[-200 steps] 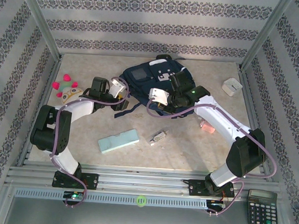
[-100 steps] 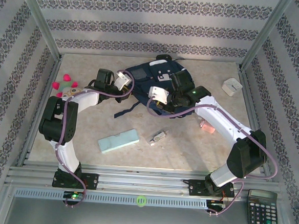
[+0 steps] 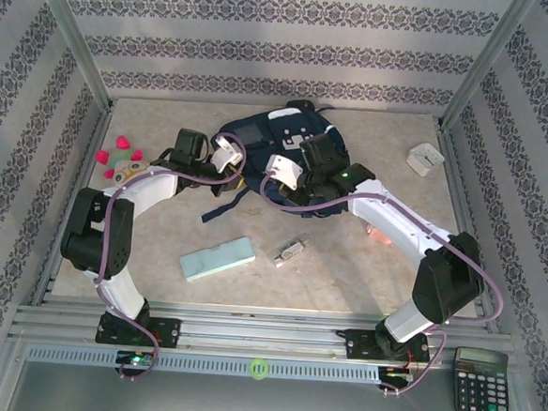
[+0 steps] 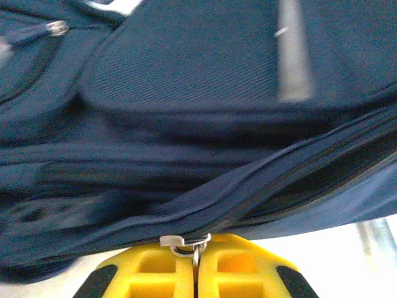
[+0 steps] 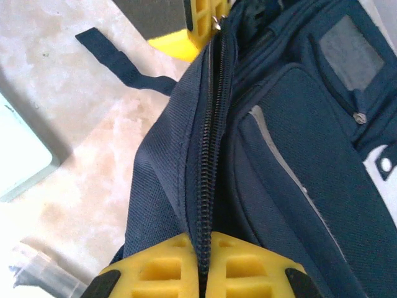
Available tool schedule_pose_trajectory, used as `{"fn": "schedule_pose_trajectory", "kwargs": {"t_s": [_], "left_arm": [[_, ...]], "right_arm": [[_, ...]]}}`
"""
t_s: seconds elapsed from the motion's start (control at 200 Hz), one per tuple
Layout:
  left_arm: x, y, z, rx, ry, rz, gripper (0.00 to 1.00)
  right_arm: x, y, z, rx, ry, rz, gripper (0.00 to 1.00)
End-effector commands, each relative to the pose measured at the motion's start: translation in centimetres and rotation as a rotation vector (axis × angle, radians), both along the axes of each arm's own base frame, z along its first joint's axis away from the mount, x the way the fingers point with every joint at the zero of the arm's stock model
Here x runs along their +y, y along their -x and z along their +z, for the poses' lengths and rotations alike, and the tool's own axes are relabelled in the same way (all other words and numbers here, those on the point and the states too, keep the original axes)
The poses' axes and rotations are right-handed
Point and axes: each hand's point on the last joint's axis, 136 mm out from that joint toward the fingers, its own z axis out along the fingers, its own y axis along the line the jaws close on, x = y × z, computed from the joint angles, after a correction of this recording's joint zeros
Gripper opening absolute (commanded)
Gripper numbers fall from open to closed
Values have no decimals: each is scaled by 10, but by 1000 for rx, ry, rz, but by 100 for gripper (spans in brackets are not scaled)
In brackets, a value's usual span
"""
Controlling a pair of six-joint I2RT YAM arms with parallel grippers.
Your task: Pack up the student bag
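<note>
Left wrist, left gripper [image 4: 196, 272] newly pinching zipper pull [image 4: 184, 243]

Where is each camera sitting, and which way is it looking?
Top external: above and behind, looking down at the table; left arm and right arm show.
Left wrist: on the left arm, facing the side of the student bag; left end effector pinches the zipper pull.
Right wrist: on the right arm, looking along the zipper; right end effector clamps it.
Shared: both wrist views show the zipper; all show the student bag.
</note>
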Motion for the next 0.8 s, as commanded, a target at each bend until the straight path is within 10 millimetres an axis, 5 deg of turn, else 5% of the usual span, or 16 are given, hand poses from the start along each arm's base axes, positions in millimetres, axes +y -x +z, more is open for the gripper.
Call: {"fn": "schedule_pose_trajectory", "kwargs": {"t_s": [0.0,0.115,0.305,0.41,0.495,0.595,0.794], "left_arm": [[-9,10,10,74,24,11,5],[-18,18,13,154,42,-16,4],[-51,67,24,146,44,-237,4],[-38,57,9,148,-41,-133,2],[-22,45,-9,155,-133,-37,0],[-14,39,-21,196,-155,9,0],[-8,36,-33,239,-195,62,0]], "right_arm": [[14,-11,20,-95,-92,8,0],[10,-5,11,-65,-97,-31,0],[16,-13,-5,4,-152,-151,0],[17,-7,4,117,-260,-205,36],[7,1,15,252,-369,-354,54],[-12,19,16,463,-503,-575,63],[-61,47,-41,805,-635,-1094,65]]}}
